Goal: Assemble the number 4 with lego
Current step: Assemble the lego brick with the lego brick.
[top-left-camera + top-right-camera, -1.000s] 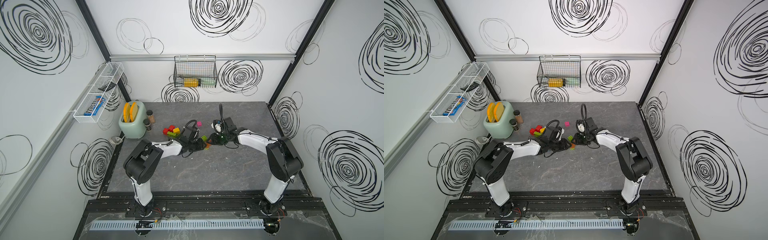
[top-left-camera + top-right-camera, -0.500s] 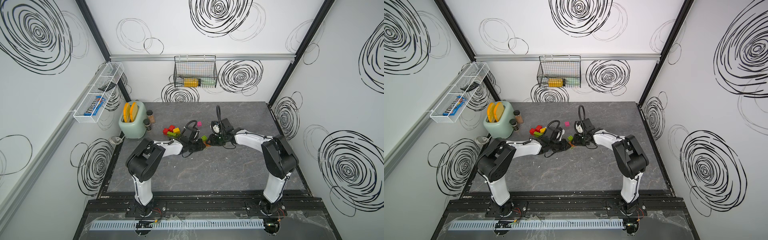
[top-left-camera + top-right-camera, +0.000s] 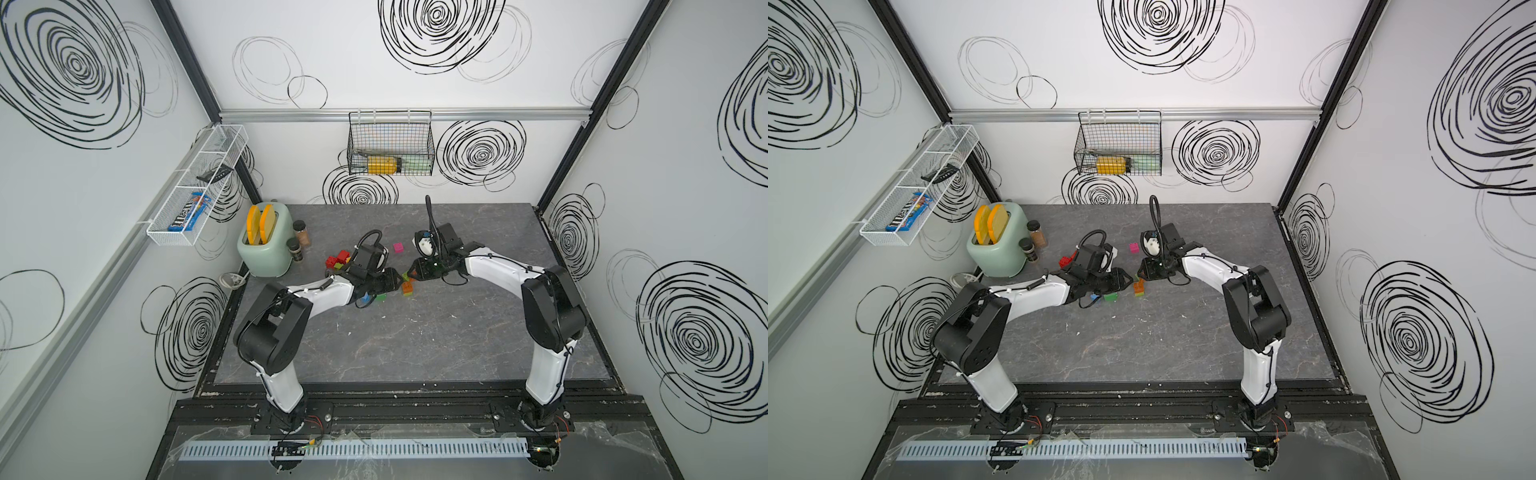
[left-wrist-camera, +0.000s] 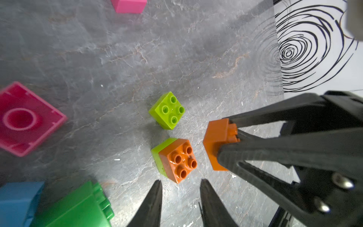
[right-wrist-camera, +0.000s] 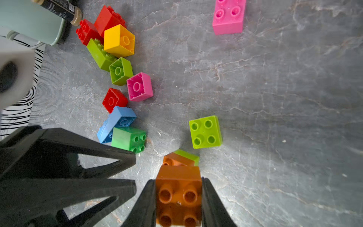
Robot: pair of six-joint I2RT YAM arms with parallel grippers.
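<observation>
At mid-frame in both top views, the right claw [image 5: 177, 181] clamps an orange brick [image 5: 178, 194]; the left claw [image 4: 181, 181] gapes open beside an orange-on-lime stack [image 4: 174, 159], more bricks [image 3: 337, 259] heaped left of centre.

White walls [image 3: 365, 75] scrawled with black spirals [image 3: 482, 154] — grey marbled tabletop [image 3: 415, 345] below.

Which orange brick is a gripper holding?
The orange brick clamped in the right gripper; the other orange brick sits stacked on a lime brick, ungripped.
</observation>
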